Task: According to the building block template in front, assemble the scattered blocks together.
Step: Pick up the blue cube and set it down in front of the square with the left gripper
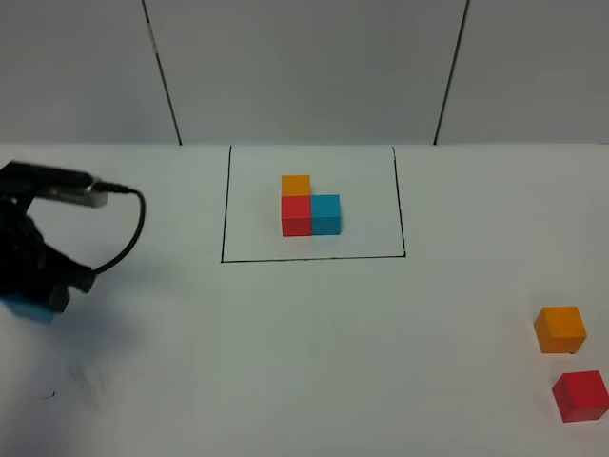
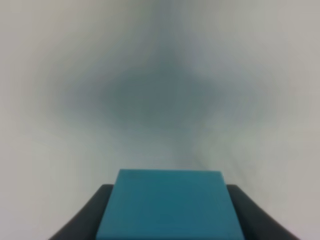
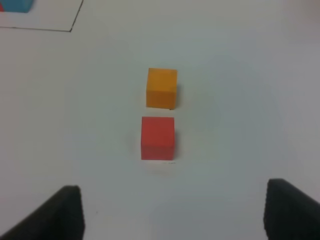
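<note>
Assembly has barely begun: the left hand [image 1: 40, 293] is closed on the blue cube [image 2: 167, 205] at the far left of the table [image 1: 285, 362], well apart from the building block template [image 1: 309, 209]. The orange cube [image 1: 559, 328] and red cube [image 1: 580, 395] lie loose at the far right, near each other, in front of the right hand [image 3: 172, 215], whose jaws stand apart and empty. No two loose cubes are joined yet.

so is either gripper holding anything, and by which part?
Left gripper is shut on the blue cube, clamped across two opposite side faces. Right gripper is open, holding nothing.
</note>
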Available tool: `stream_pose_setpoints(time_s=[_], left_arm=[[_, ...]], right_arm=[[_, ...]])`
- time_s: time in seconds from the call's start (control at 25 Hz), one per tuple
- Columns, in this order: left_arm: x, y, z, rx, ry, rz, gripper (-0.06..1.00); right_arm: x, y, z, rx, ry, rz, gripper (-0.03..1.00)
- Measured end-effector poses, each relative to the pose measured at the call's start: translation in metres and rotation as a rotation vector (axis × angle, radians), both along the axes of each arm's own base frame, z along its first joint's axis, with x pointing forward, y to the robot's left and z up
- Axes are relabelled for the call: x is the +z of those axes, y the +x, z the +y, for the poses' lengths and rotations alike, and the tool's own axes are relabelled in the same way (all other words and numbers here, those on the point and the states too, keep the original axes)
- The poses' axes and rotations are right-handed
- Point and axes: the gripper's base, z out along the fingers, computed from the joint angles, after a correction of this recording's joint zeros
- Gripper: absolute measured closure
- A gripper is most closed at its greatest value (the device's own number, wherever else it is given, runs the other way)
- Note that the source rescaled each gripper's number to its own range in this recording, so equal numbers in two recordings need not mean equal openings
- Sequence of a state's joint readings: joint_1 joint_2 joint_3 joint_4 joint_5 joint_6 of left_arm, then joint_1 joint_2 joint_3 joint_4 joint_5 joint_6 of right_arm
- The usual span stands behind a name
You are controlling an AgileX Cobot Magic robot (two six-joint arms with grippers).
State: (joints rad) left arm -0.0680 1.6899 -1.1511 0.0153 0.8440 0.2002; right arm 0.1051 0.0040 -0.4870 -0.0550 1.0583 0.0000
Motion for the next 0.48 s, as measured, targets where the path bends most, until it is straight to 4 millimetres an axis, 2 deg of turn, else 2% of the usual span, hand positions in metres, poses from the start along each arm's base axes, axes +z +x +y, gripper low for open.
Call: stream_pose_setpoints(time_s=[0.08,0.28,0.36,0.48], left_arm=[[0.030,0.006,-0.027,-0.227,-0.061,-0.014,0.94],[0.083,0.002,-0.113,-0.790,-0.145,-0.115,0.94],[0.093,-0.006,-0.148,-0.946,-0.138,-0.149,0.94],[0.091,-0.021,-0.198,-1.119,-0.091,-0.118,0.94]], right_arm=[[0.000,0.000,0.000,0.000,0.000,0.000,0.43],[0.000,0.000,0.000,0.000,0.000,0.000,0.43],[0.000,0.000,0.000,0.000,0.000,0.000,0.43],[0.000,0.000,0.000,0.000,0.000,0.000,0.43]])
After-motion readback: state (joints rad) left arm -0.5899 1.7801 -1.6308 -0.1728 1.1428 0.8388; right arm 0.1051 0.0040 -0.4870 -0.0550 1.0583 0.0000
